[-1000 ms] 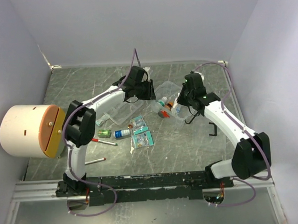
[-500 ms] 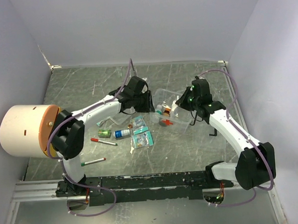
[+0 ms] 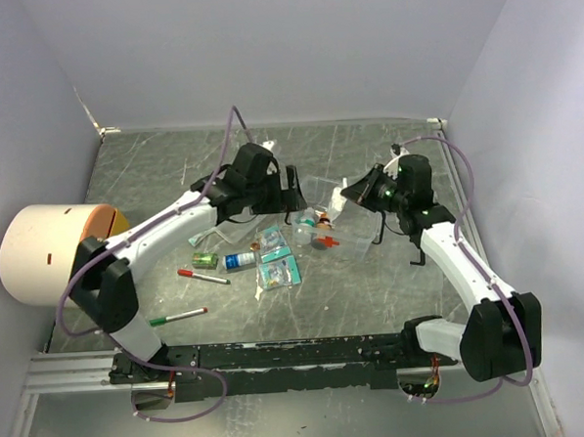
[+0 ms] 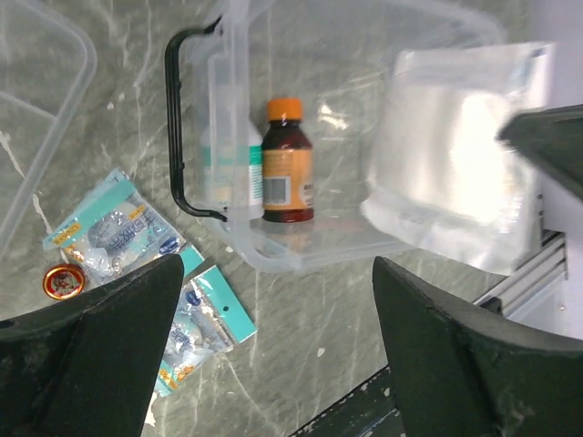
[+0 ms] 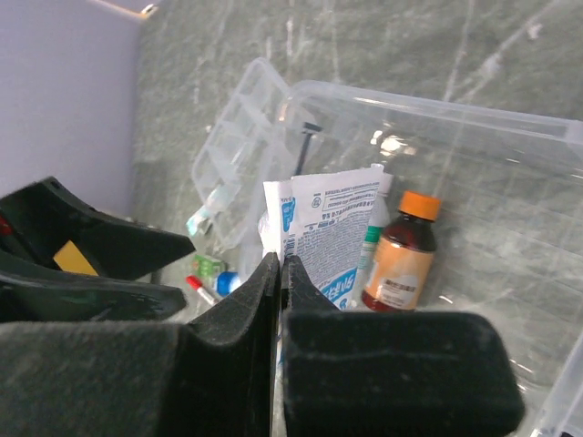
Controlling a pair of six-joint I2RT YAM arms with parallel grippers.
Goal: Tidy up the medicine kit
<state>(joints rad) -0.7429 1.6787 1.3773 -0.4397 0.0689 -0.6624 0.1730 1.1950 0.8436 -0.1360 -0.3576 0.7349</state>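
The medicine kit box [image 3: 343, 226] is a clear tub with a black handle [image 4: 173, 137], lying mid-table. Inside stand a brown bottle with an orange cap [image 4: 287, 164] and a white tube with a teal label [image 4: 232, 168]. My right gripper [image 5: 281, 262] is shut on a white packet with blue print [image 5: 332, 228] and holds it over the box's open top. My left gripper [image 4: 278, 364] hangs open at the left edge of the box, with nothing between its fingers [image 4: 100, 350]. From above, the left gripper [image 3: 292, 191] and right gripper [image 3: 353, 192] face each other across the box.
Teal packets [image 3: 278, 260], a blue-capped bottle [image 3: 237, 260], a green item [image 3: 204, 259] and a small red cap [image 4: 62, 280] lie left of the box. A clear divided tray [image 5: 235, 153] lies beyond. Red pen [image 3: 203, 276], green pen [image 3: 178, 315], big white cylinder [image 3: 49, 256], black clip [image 3: 418, 252].
My left gripper has opened wide and its arm has stretched out higher over the table. The right gripper has risen a little, still holding the packet.
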